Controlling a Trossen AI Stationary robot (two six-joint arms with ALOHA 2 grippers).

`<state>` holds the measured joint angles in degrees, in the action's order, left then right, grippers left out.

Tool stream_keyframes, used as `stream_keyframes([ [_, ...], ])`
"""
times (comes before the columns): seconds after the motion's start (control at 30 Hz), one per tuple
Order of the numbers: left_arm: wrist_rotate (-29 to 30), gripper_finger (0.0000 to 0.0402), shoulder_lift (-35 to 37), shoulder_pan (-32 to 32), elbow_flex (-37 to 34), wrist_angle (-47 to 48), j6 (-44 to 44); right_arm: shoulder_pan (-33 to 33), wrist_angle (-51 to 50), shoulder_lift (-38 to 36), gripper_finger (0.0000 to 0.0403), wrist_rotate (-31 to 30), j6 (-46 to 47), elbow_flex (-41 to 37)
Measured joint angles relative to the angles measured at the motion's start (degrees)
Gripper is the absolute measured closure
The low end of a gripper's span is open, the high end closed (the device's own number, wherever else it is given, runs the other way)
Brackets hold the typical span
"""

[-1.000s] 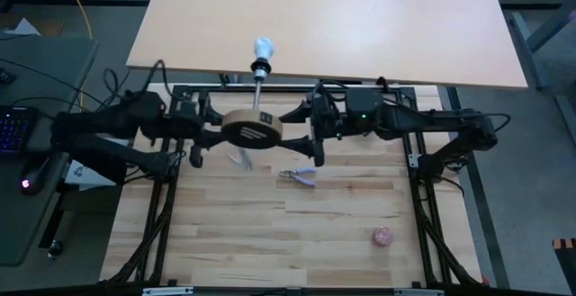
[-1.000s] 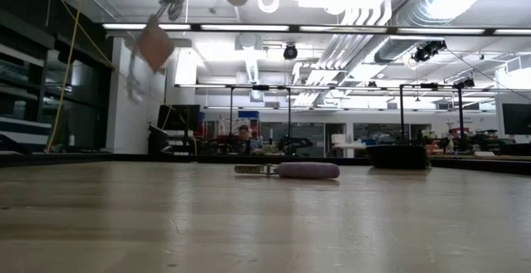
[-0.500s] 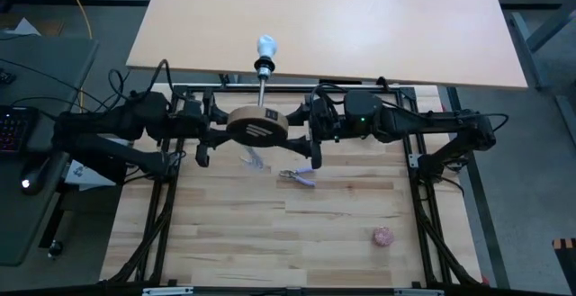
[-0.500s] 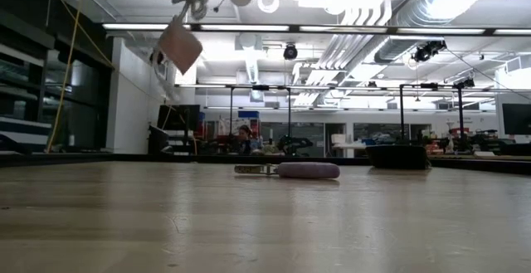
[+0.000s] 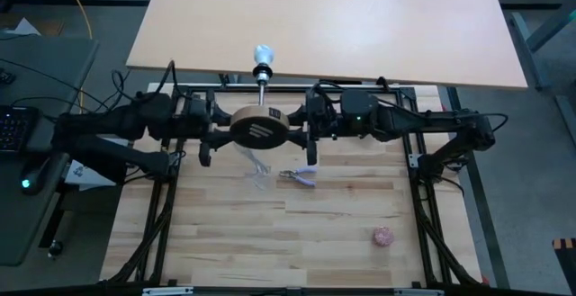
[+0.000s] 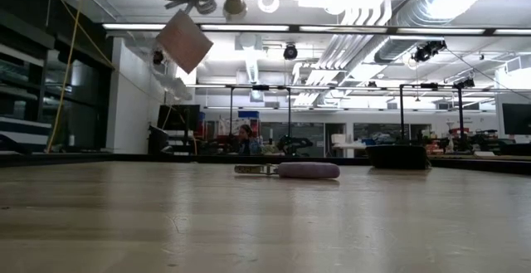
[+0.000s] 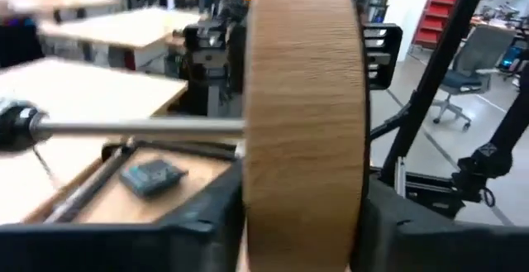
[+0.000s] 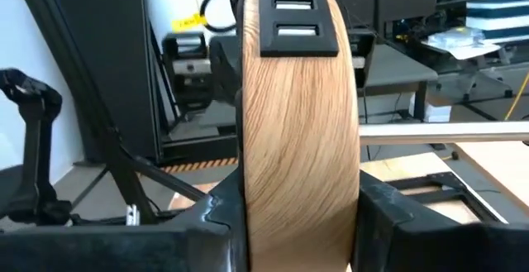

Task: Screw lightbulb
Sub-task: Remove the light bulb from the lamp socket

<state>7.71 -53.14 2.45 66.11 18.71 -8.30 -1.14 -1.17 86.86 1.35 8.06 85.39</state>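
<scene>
A round wooden disc (image 5: pixel 259 127) stands on edge in the air above the table's far part. Its thin metal stem (image 5: pixel 261 94) runs level toward the far edge and ends in a black socket (image 5: pixel 262 69). The white lightbulb (image 5: pixel 262 55) sits at the socket's end; the low view shows the lightbulb (image 6: pixel 235 6) high up. My left gripper (image 5: pixel 214 127) is shut on the disc's left edge. My right gripper (image 5: pixel 304 127) is shut on its right edge. A cord with a square tag (image 6: pixel 184 41) hangs from the lamp. My left gripper pinches the disc's left edge (image 7: pixel 299 198) between its two fingers, one on each flat face. The fingers (image 7: pixel 207 222) come level from the table's left. The disc is lifted clear and stands on edge. My right gripper pinches the opposite edge of the disc (image 8: pixel 297 198), one finger (image 8: pixel 388 214) on each flat face, coming level from the table's right. A black pad (image 8: pixel 289 24) on the rim faces up.
Purple-handled pliers (image 5: pixel 300 176) lie on the wooden table (image 5: pixel 342 233) below the arms. A pinkish ball (image 5: pixel 383 237) lies near the right front. A light desk (image 5: pixel 333 26) stands beyond the far edge. The cord (image 5: pixel 256 163) dangles under the disc.
My left gripper has carried the disc a little toward the table's right, up to my right gripper, whose fingers now lie against the disc. The tag on the cord has swung the same way.
</scene>
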Motion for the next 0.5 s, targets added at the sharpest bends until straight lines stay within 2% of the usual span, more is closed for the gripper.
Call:
stream_keyframes([
  [0.13,1.29,0.0167,3.0,-0.23,0.02,2.65,-6.35,0.95,-1.79,-0.1,0.0275,0.04,-1.65,-0.05],
  [0.23,1.44,0.0125,5.56,-0.23,0.07,3.07,-9.9,1.68,-4.19,-0.16,0.0275,-0.12,-3.66,-0.05],
  [0.33,1.89,0.0109,7.44,-0.22,0.07,3.26,-16.32,1.81,-6.64,-0.14,0.0275,-2.1,-7.62,-0.07],
  [0.43,1.48,0.0108,7.8,-1.17,0.07,4.47,-23.42,1.8,-9.45,0.35,0.0275,-9.05,-13.16,-0.05],
  [0.5,-1.23,0.011,7.2,-1.96,0.09,6.63,-26.15,1.59,-10.3,1.54,0.0276,-13.03,-16.17,-0.05],
])
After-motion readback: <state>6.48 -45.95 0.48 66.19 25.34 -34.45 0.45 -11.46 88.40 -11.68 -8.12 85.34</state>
